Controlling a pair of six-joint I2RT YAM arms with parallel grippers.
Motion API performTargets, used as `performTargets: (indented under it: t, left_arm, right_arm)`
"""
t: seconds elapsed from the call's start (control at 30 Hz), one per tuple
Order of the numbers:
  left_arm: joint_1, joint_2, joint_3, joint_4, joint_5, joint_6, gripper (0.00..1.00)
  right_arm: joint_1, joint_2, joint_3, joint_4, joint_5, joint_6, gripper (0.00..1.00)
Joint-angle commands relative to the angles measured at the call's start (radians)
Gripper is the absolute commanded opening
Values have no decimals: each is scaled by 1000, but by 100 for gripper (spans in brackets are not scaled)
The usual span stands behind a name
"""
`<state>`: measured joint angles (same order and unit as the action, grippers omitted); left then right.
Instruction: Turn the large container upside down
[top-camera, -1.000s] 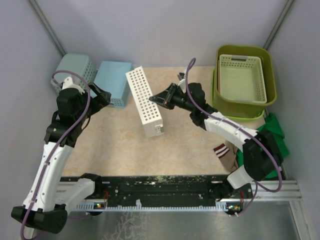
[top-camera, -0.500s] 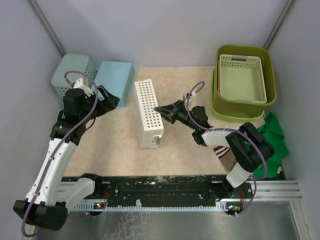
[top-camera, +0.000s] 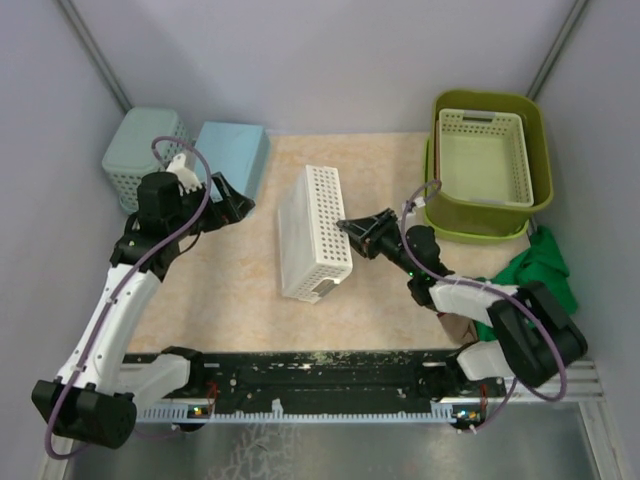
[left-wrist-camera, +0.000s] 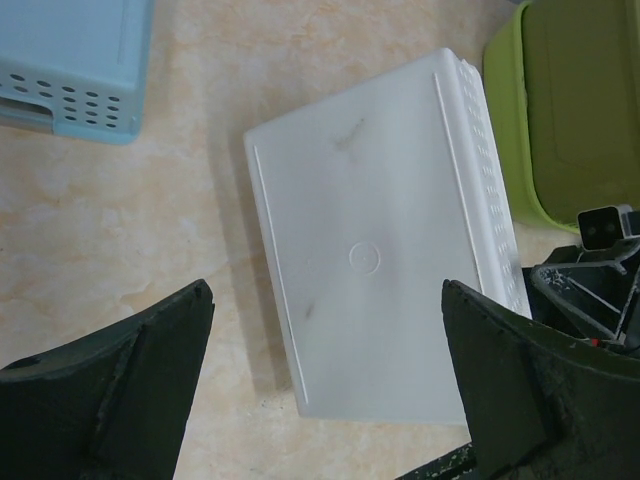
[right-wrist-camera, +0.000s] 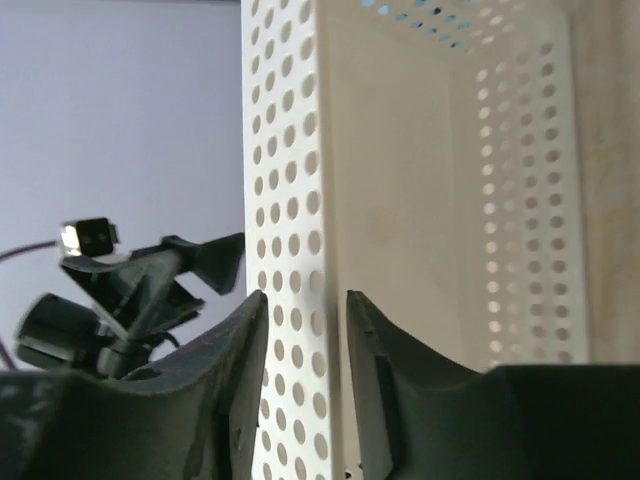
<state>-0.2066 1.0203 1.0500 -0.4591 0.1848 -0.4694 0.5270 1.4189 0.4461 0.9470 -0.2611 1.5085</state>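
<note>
A lime-green tub stands upright at the back right with a cream perforated basket inside it; its wall also shows in the left wrist view. The large container, a white perforated basket, lies mid-table, tilted, its plain bottom turned up and to the left. My right gripper straddles that basket's perforated wall; its jaws stand slightly apart from the wall, open. My left gripper hangs wide open left of the white basket, holding nothing.
A blue basket and a teal perforated basket sit upside down at the back left; the blue one shows in the left wrist view. A green cloth lies at the right edge. Grey walls close in the table.
The right arm swung the white basket down and toward the front, tipping its bottom upward, and its jaws have loosened on the wall. The left gripper drifted slightly right, still open.
</note>
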Motion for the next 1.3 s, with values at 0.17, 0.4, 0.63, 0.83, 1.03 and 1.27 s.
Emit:
performTargets:
  t: [0.17,0.4,0.63,0.83,1.03,1.27]
  left_arm:
    - [1,45,-8,64,136,28,100]
    - [-16,66,-10,51,165,65,100]
    - [-42,74,-13,48,137,76,100]
    - [-56,106,1,51,158,82,100]
    - [-188,143,28,-3,69,124,100]
    - [-348,227,31,-19,21,94,100]
  right_arm:
    - [-8,-318,119,-717,219,-369,73]
    - [-5,-403,197,-983,287,-530,86]
    - [26,-426,241,-1200,321,-730,89]
    - [53,-495,226,-1240,308,-834,91]
    - [78,-554,209,-1404,358,-908,91]
    - [90,-617,87,-1460,307,-879,92]
